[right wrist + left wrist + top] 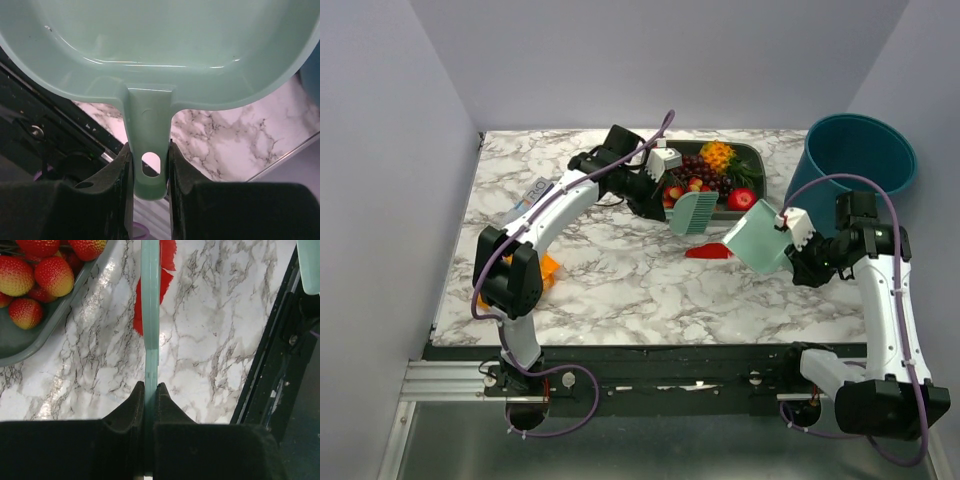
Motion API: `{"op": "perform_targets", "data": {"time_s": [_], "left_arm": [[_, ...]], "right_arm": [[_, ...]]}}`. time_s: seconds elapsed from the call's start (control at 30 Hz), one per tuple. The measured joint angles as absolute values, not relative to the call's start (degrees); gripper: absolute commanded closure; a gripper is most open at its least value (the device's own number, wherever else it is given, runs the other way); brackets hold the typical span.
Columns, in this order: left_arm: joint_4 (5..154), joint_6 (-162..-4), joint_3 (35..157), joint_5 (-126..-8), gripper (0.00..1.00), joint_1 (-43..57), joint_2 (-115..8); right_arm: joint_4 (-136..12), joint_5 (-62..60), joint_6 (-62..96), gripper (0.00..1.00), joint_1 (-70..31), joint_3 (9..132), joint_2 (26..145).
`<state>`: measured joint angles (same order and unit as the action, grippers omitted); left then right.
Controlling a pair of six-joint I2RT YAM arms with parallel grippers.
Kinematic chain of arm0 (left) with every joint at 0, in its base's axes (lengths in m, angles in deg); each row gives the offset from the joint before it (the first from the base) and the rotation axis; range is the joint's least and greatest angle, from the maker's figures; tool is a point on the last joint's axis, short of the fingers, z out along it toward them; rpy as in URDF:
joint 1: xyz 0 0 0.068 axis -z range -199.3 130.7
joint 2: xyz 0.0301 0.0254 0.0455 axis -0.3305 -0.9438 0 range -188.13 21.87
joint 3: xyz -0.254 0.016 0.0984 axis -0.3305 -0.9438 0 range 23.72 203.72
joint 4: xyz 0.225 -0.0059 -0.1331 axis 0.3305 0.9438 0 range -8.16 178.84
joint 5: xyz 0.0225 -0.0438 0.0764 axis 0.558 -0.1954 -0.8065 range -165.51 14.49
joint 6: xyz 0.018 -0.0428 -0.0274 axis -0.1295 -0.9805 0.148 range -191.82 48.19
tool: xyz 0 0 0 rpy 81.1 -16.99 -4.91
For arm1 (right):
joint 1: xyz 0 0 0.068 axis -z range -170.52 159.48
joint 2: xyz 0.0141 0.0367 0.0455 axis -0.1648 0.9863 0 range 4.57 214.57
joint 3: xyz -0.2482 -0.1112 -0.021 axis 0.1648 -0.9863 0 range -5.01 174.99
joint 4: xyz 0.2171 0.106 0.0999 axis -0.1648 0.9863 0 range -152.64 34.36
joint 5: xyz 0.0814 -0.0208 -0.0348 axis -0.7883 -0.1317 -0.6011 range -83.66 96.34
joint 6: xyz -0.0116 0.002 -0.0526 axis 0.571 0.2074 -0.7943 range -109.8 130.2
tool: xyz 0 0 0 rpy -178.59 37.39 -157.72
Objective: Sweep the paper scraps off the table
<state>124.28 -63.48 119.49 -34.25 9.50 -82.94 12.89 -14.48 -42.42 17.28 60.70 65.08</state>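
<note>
Nearest, the right pincer (150, 160) is clenched on the handle of the mint dustpan (160, 50). The pan is tilted, and I cannot tell whether its lip sits flat on the desk (620, 285). If there is a gap, a swept scrap could slide under the lip instead of into the pan.

Just beyond the lip, to the pan's left, lies a red paper scrap (710, 252), one of two I can make out. It lies between the two tools, with the brush (150, 315) close on its far side.

The left pincer (151, 387) is clamped edge-on on the brush's thin handle. Pressing too hard could twist the brush in that narrow grip, and a fast stroke could flick the light paper past the pan.

Farther back, the fruit tray (65, 315) stands close behind the brush, so drawing back could knock it.
</note>
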Motion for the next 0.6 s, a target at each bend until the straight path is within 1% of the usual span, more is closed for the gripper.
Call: {"op": "perform_targets", "data": {"time_s": [0.17,0.3,0.43,0.6], "left_arm": [[123.6,-60.6,119.5,-38.5,1.00,11.9,-82.9],[122.2,-59.1,119.1,-42.0,1.00,13.2,-82.9],[120.6,-58.7,117.5,-44.6,1.00,14.0,-82.9],[118.9,-59.3,115.4,-45.7,1.00,14.2,-83.0]], "right_arm": [[13.5,-10.1,-42.3,1.00,15.8,55.5,64.4],[13.9,-4.4,-40.4,1.00,14.0,50.4,66.1],[14.0,-0.1,-37.7,0.99,12.5,49.2,71.1],[14.0,2.7,-32.9,1.00,10.6,49.3,80.3]]}}
